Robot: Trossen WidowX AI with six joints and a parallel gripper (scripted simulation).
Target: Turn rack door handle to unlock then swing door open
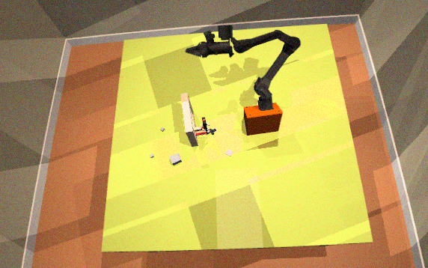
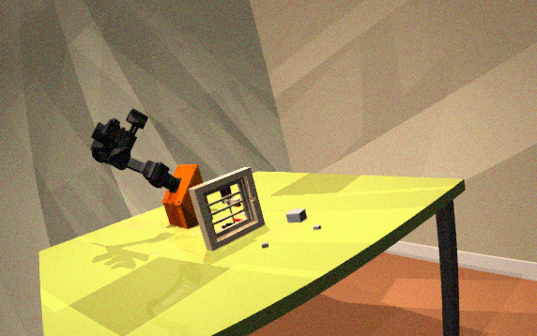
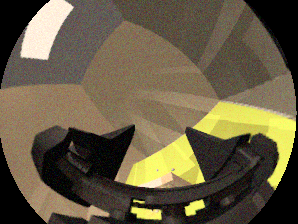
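Observation:
My gripper (image 1: 188, 50) (image 3: 160, 128) is open and empty, raised high beyond the far end of the rack frame, away from the handle. The pale frame (image 1: 188, 119) (image 2: 202, 216) stands upright on the table. The barred door shows inside the frame in the exterior view and looks shut or nearly so; its exact angle is hard to tell. Red and black handle parts (image 1: 204, 123) stick out on the robot-base side of the frame; they also show between the bars. How far the handle is turned is too small to tell.
The orange base block (image 1: 263, 121) (image 2: 180, 213) stands on the handle side of the frame. A grey block (image 1: 175, 159) (image 2: 296, 216) and small grey cubes (image 1: 162, 129) (image 2: 265, 245) lie beyond the frame. A small pale piece (image 1: 229, 153) lies on the handle side.

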